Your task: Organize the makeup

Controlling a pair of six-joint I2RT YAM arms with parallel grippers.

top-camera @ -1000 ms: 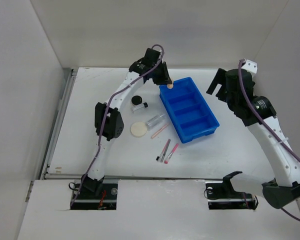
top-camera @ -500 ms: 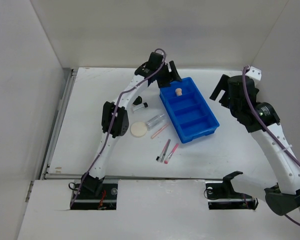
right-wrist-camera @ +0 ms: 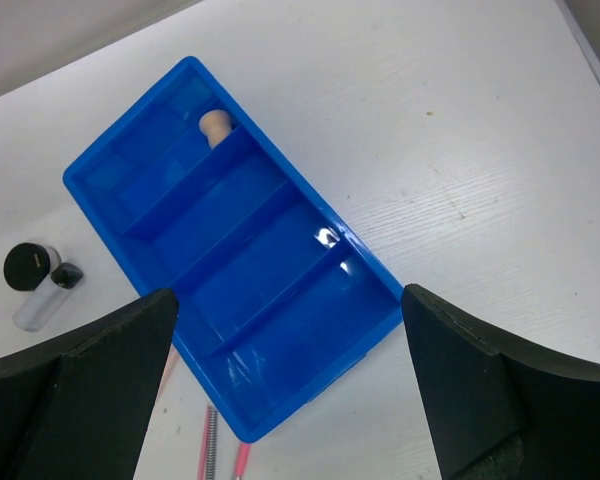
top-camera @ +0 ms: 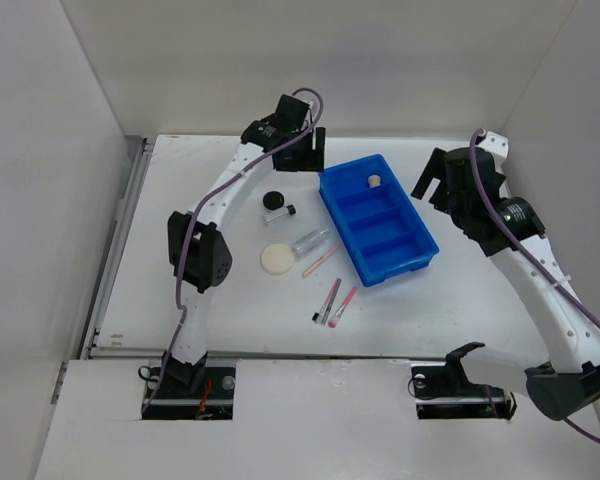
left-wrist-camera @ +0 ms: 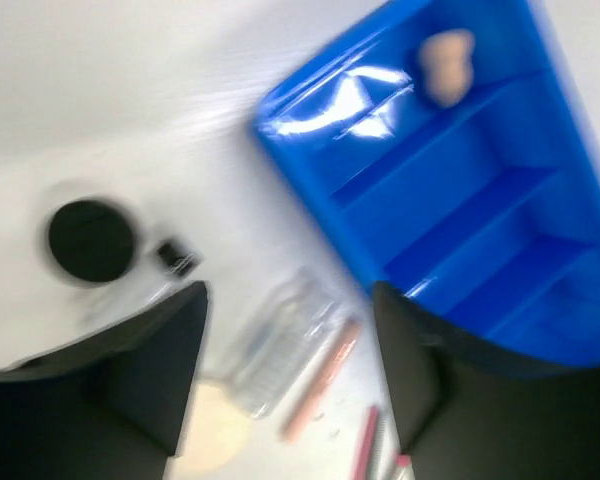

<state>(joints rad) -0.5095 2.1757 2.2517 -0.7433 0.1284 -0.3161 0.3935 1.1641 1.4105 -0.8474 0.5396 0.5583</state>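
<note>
Fingers [left-wrist-camera: 150, 370] on the left gripper [left-wrist-camera: 288, 330] stand wide apart with nothing in them, hanging above the table [left-wrist-camera: 130, 90]. The wrist view is blurred, but straight below the gap lies the case [left-wrist-camera: 280, 340]. A pink pencil [left-wrist-camera: 322, 378] slants beside it, toward the right finger. Just inside the left finger peeks the puff [left-wrist-camera: 215, 440]. Out past that finger's tip sit the compact [left-wrist-camera: 90, 240] and the black cap of the tube [left-wrist-camera: 176, 258], close together. Beyond the right finger runs the tray [left-wrist-camera: 500, 250], and in its far end compartment rests a small beige sponge [left-wrist-camera: 445, 62].

Over to the right gripper [right-wrist-camera: 285, 300]: spread even wider, empty too, high over the tray. The tray's middle compartments fall between the fingers. The sponge sits ahead of the fingertips in that end compartment, near the divider. Off beyond the left finger lie the compact and tube, side by side. Down between the fingers, on the near side of the tray, a dark pencil [top-camera: 327, 300] and a third pencil [top-camera: 345, 302], pink, lie next to each other on the table.
</note>
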